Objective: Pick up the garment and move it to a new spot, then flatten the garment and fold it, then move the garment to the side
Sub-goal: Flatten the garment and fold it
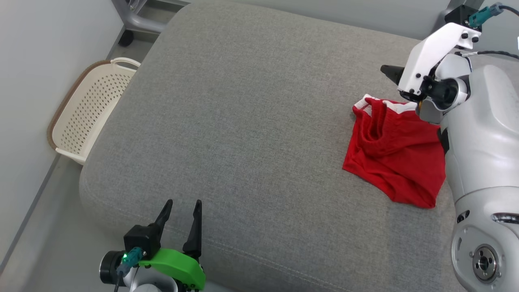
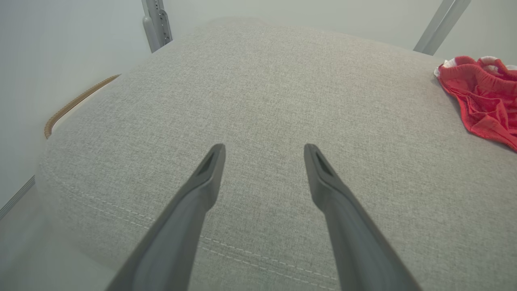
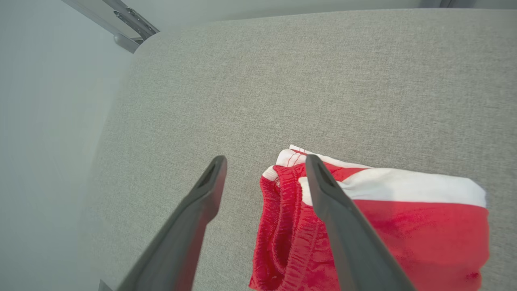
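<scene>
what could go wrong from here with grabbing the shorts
The open right gripper straddles the bunched waistband edge of the shorts, so it may pinch one layer only and the rest drags. The left gripper sits far off across the cushion, so a one-handed lift could leave them crumpled.

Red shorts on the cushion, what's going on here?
The red shorts lie crumpled on the grey cushion, on the robot's right side, not yet flattened or folded. The right tool hovers over their waistband end, open and gripping nothing; it looks set up for the first pick. The left tool is open at the cushion's near edge, well apart from the shorts. A pale basket sits on the floor off the cushion's left side.
</scene>
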Robot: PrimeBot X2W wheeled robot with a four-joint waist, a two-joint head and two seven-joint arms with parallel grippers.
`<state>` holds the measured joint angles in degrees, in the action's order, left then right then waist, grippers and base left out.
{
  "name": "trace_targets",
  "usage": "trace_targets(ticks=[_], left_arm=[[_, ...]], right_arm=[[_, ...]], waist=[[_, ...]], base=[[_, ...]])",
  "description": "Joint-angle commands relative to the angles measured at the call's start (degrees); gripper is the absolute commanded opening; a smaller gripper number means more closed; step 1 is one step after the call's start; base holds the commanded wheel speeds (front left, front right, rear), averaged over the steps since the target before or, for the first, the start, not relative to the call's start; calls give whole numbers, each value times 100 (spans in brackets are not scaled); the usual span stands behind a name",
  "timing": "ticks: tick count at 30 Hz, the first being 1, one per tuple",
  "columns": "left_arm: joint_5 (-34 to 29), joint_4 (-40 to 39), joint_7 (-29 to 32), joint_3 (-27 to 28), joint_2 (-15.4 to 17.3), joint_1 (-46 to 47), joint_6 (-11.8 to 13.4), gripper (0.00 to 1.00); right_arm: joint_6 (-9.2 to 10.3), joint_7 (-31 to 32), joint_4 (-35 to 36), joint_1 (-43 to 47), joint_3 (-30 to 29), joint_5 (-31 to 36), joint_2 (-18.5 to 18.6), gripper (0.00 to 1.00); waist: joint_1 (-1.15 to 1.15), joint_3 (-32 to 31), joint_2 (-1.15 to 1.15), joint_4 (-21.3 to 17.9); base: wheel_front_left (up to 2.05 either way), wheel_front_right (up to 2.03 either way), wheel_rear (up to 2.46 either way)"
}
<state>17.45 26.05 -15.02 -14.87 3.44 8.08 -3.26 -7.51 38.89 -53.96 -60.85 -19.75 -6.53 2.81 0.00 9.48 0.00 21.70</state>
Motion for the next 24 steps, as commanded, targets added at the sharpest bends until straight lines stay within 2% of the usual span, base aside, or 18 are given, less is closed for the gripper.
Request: trace_targets(ticks=[1,5,11,20,24], left_arm=[[-7,-15,-17,23,46,-22,37,100],[8,-29,-17,44,55,-41,44,100],[30,-36,-17,71,69,-99,73,100],[80,-72,-17,108,94,-125,89,100],[93,-86,-17,119,101,-99,104,100]], right_arm=[[5,-34,33,163,18,32,42,100],[5,-122,319,482,190,16,115,100],[4,287,1019,1279,722,-497,263,100],[3,803,2957,2709,1517,-1296,382,100],[3,897,3804,3285,1765,-1376,353,100]], waist=[[0,-86,0,-89],[0,-174,0,-191],[0,-264,0,-335],[0,-267,0,-473],[0,-248,0,-512]], base=[[0,0,0],[0,0,0],[0,0,0],[0,0,0],[0,0,0]])
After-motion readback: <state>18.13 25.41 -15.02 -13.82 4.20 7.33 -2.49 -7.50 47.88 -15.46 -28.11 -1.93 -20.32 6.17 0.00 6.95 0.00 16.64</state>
